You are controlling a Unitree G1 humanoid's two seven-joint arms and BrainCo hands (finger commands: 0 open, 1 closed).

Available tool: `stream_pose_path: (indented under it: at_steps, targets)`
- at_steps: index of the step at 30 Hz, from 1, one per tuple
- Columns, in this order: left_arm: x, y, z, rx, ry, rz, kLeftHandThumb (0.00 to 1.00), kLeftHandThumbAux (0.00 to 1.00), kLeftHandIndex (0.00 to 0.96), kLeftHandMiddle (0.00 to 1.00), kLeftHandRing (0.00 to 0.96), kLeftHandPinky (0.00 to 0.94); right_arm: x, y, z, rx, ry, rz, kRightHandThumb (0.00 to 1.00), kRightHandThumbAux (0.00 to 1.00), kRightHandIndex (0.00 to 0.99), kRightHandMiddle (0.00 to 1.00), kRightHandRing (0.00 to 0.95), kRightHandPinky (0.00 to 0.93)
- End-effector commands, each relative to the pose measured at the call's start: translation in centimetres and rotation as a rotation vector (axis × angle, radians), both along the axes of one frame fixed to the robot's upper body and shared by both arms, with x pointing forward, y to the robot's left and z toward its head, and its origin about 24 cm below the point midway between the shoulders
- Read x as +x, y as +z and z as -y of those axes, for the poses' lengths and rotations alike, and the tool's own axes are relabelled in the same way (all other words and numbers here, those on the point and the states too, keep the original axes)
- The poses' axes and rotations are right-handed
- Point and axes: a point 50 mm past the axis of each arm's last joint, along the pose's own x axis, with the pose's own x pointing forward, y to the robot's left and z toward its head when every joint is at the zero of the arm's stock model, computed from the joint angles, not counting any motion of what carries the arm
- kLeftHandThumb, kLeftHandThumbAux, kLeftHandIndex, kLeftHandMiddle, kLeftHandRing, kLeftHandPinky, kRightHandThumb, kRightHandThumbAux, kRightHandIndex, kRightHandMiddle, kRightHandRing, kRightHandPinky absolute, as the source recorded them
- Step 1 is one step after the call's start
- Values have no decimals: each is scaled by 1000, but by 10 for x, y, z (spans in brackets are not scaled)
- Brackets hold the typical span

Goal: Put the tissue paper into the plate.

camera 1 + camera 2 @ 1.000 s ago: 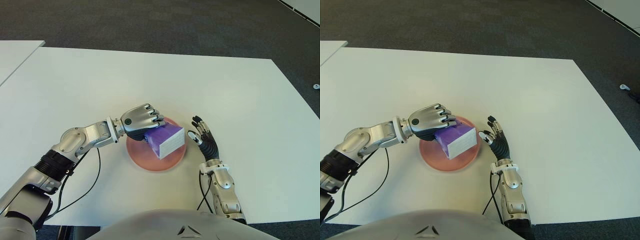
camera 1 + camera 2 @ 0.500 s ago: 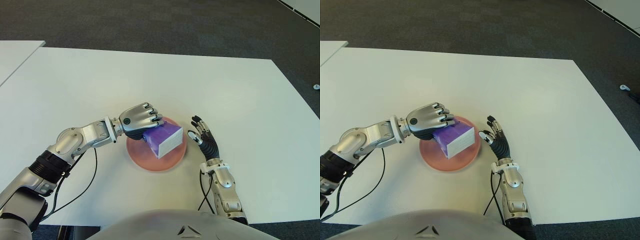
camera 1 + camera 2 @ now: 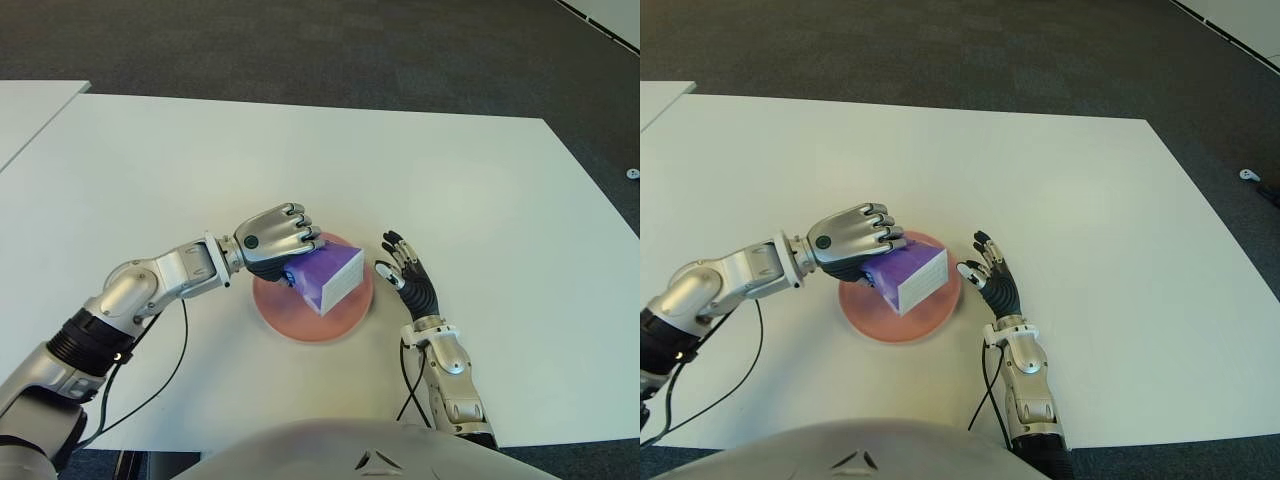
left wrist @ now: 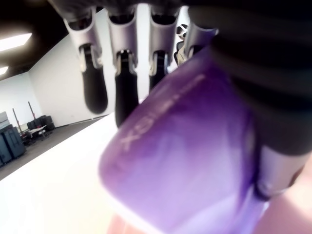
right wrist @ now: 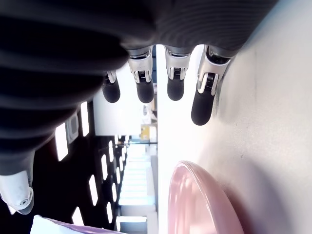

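Left hand (image 3: 275, 236) apparently gripping tissue pack (image 3: 330, 279) over plate (image 3: 300, 322).

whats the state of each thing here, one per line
tissue pack: tilted, held over the plate, one end down on or near it
plate: flat on the table, right side up
left hand: fingers curled around the tissue pack
right hand: open, holding nothing, just right of the plate
table: white top, bare around the plate
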Motion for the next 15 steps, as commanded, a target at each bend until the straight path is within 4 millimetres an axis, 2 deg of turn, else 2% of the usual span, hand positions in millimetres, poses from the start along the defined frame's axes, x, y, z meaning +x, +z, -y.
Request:
stream_pose_path:
  at_steps: [1,6,15]
  targets:
    - [0,9,-6,127,0,22,241,392,54,63,42,38,-38,-56,10,-20,-32,-348,0,552,0,0,0,0]
    - [0,9,-7,145,4,32,214,259,7,8,5,4,-38,-56,9,-18,-37,-349,0,559,0,0,0,0]
    - [1,5,-7,210,48,49,257,141,0,0,0,0,-38,-56,9,-16,-36,-348,0,562,0,0,0,0]
